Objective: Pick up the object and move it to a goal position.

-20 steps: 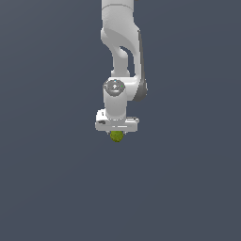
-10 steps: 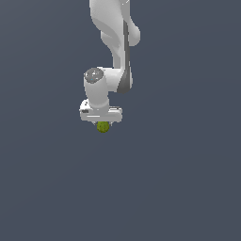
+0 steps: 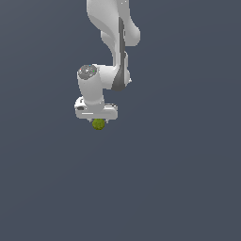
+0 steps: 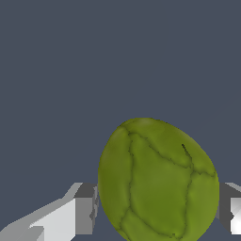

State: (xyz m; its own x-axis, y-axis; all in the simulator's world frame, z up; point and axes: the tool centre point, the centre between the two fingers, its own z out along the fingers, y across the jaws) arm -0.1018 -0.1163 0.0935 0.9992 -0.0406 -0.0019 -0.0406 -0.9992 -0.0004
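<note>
The object [image 3: 98,124] is a small lumpy yellow-green blob that hangs just under the white gripper [image 3: 98,122] in the exterior view, high above the grey floor. In the wrist view the object [image 4: 157,181] fills the space between the two fingers, with one grey pad [image 4: 86,208] against one side and the other pad [image 4: 229,207] against the opposite side. The gripper [image 4: 157,209] is shut on the object. Its fingertips show just below the gripper body in the exterior view.
The white arm [image 3: 113,42] comes down from the top of the exterior view. Around it there is only plain dark grey ground [image 3: 179,179].
The gripper, still holding the object, has moved toward the exterior view's left and a little upward, and the arm has swung with it.
</note>
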